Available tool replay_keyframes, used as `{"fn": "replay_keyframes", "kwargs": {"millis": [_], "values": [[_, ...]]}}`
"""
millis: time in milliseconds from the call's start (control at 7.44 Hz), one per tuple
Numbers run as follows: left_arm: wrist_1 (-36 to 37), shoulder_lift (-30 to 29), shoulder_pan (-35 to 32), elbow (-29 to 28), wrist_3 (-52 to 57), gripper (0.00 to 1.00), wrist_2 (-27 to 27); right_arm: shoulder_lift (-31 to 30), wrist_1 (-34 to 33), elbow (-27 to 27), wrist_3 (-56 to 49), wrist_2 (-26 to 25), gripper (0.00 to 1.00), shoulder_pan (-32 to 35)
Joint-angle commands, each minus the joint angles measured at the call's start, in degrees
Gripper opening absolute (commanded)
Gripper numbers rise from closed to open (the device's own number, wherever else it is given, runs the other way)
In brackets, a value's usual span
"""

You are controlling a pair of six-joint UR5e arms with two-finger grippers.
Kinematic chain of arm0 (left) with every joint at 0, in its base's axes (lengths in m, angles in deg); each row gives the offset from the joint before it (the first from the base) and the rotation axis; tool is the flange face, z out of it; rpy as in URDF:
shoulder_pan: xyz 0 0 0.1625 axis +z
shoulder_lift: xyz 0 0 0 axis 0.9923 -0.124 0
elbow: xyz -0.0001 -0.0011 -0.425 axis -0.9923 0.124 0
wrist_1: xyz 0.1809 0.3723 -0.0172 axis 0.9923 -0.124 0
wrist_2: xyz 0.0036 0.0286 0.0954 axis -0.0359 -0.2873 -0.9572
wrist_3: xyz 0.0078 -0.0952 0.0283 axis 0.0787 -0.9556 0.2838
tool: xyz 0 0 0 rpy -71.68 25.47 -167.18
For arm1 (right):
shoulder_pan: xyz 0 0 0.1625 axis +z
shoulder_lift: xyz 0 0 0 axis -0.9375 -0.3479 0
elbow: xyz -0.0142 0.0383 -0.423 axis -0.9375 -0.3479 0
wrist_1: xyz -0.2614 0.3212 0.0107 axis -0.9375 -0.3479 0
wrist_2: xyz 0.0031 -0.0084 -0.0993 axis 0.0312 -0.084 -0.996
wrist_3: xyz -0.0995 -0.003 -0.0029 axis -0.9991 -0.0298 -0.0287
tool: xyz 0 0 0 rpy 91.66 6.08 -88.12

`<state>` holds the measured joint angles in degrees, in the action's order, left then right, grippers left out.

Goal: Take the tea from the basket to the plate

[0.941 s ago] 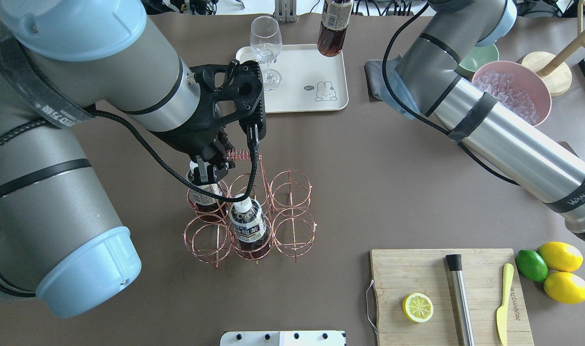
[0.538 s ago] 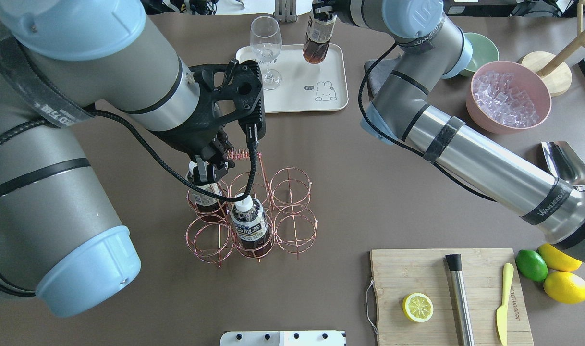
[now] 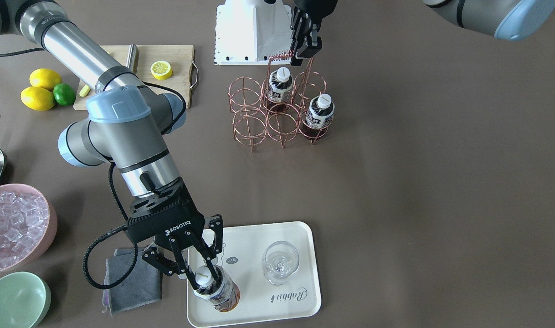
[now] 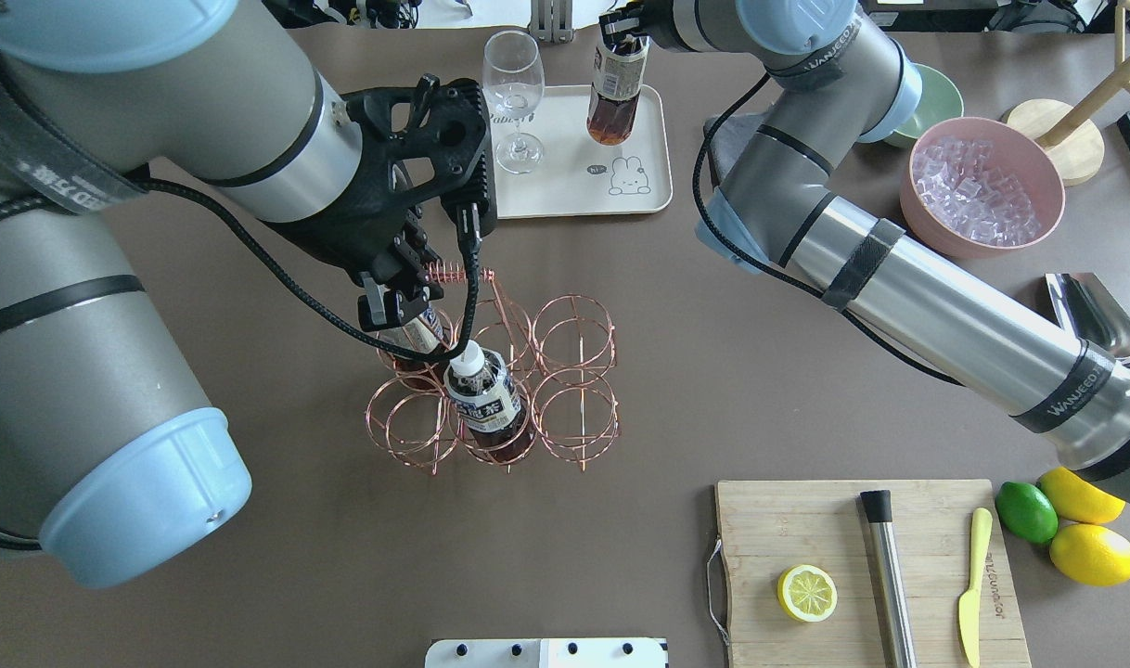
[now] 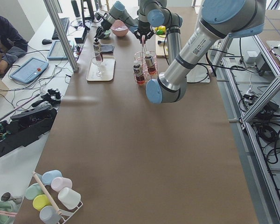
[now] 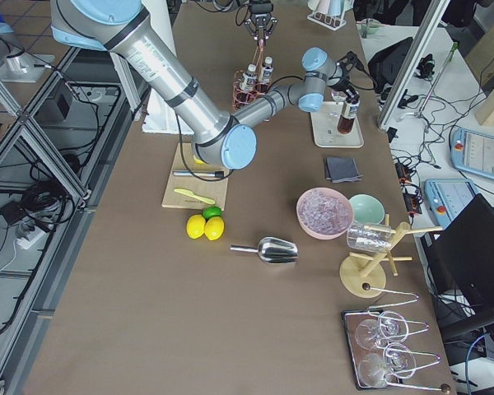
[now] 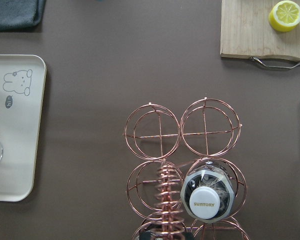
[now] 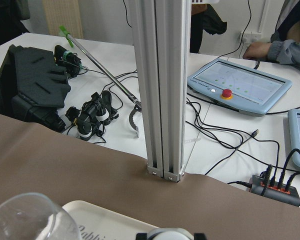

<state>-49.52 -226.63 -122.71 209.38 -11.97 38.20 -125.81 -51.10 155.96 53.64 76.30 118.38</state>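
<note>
My right gripper [image 3: 203, 268] is shut on the neck of a tea bottle [image 3: 217, 294] with a white cap. It holds the bottle upright at the far right corner of the cream plate [image 3: 254, 237]; I cannot tell whether the base touches. In the overhead view the same tea [image 4: 613, 97] is over the plate [image 4: 565, 190]. My left gripper [image 4: 393, 301] is shut on the coiled handle of the copper wire basket [image 4: 574, 390]. Two more tea bottles stand in the basket's cells, one in front [image 4: 486, 408] and one [image 4: 423, 336] partly hidden under the gripper.
A stemmed glass [image 4: 514, 93] stands on the plate beside the held bottle. A pink bowl of ice [image 4: 982, 186], a green bowl [image 3: 15, 298] and a grey cloth [image 3: 134, 282] lie by the plate. A cutting board [image 4: 806, 529] with half a lemon, a muddler and a knife sits at the front right.
The right arm swung in and lowered the tea bottle from beyond the plate's far edge down onto the plate area. The left gripper and basket handle shifted slightly up and away.
</note>
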Motion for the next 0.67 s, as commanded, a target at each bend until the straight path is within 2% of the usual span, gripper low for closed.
{"fn": "replay_keyframes", "kwargs": {"millis": [0,403,538], "values": [[0.12,-0.06,-4.09,0.35,0.47,0.0,1.34,-0.25,-4.73,0.67,-2.96,2.46,0.0,0.22],[0.48,1.69,-12.69,-0.01,6.24,0.0,7.48,0.01,-5.44,0.84,-2.88,2.28,0.0,-0.49],[0.74,2.83,-16.98,-0.35,9.4,0.0,10.03,-0.07,-5.7,0.76,-2.62,1.84,0.99,-1.1]]}}
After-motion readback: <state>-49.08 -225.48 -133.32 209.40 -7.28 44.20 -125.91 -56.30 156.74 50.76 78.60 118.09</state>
